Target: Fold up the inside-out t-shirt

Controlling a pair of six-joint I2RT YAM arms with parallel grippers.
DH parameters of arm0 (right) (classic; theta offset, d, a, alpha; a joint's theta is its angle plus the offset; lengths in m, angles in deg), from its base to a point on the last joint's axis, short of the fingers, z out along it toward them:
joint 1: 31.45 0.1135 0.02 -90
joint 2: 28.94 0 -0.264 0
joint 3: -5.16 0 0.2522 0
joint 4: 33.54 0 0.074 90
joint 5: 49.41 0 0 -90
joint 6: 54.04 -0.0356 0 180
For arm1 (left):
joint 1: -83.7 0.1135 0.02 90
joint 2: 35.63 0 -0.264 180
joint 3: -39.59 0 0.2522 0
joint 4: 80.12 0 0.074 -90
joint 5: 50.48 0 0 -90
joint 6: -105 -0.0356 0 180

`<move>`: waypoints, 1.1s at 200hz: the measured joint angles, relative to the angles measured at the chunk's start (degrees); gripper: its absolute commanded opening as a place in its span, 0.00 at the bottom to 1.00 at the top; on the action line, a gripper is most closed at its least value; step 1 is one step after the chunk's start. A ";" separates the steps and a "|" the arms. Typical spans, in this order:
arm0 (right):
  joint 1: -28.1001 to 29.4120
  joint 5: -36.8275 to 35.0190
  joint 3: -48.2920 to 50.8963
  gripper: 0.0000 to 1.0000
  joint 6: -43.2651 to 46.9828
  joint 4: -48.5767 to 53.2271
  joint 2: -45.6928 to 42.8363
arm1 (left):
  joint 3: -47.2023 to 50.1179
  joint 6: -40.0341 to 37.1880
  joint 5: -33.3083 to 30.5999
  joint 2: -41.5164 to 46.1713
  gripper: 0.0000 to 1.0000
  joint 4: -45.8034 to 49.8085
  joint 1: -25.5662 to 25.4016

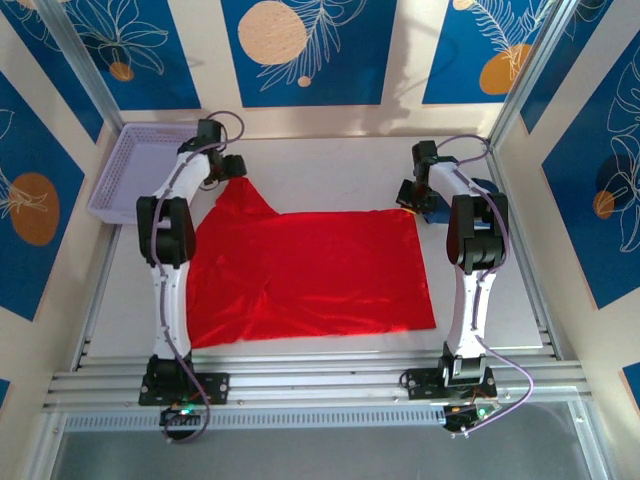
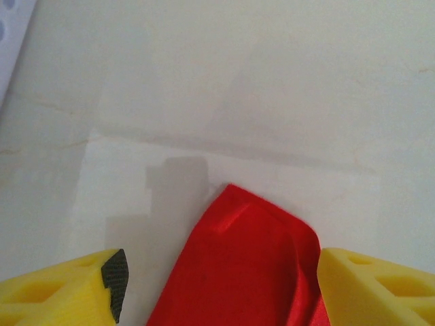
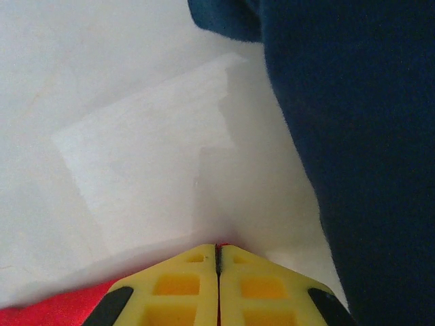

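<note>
I am hovering my left end effector (image 2: 221, 266), released, astride the far left corner of the inside-out t-shirt (image 1: 310, 275) lying spread on the desk (image 1: 330, 160); my right end effector (image 3: 217, 252) is clenching its far right corner.

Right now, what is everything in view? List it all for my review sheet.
t-shirt: one, bright red, spread across mid-table
garment: one, dark navy, far right, beside the right fingers
basket: one, lavender, far left corner
table: one, white, under the cloth
arms: two, white and black, left arm and right arm, bases at near edge
left fingers: yellow, apart, astride the t-shirt's far left corner
right fingers: yellow, closed together, at its far right corner
</note>
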 measured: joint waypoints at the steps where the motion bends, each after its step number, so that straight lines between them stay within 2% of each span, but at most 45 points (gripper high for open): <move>1: 0.00 0.00 0.00 0.06 0.00 0.00 0.00 | -0.42 0.02 0.00 -0.31 0.72 0.15 0.00; 57: 0.07 0.24 0.00 0.05 0.00 -0.02 0.00 | -13.97 0.11 1.16 -9.20 0.57 5.49 0.00; 109: 0.15 0.66 0.00 0.05 0.02 -0.17 0.00 | -15.17 1.38 4.48 -11.34 0.43 7.21 0.00; 142: 0.35 1.16 0.00 0.05 0.04 -0.24 0.00 | -17.11 2.34 5.79 -12.48 0.30 7.58 0.22; 220: 0.44 1.46 0.00 0.04 0.90 -0.46 0.00 | -19.12 4.59 7.30 -14.03 0.11 8.26 0.74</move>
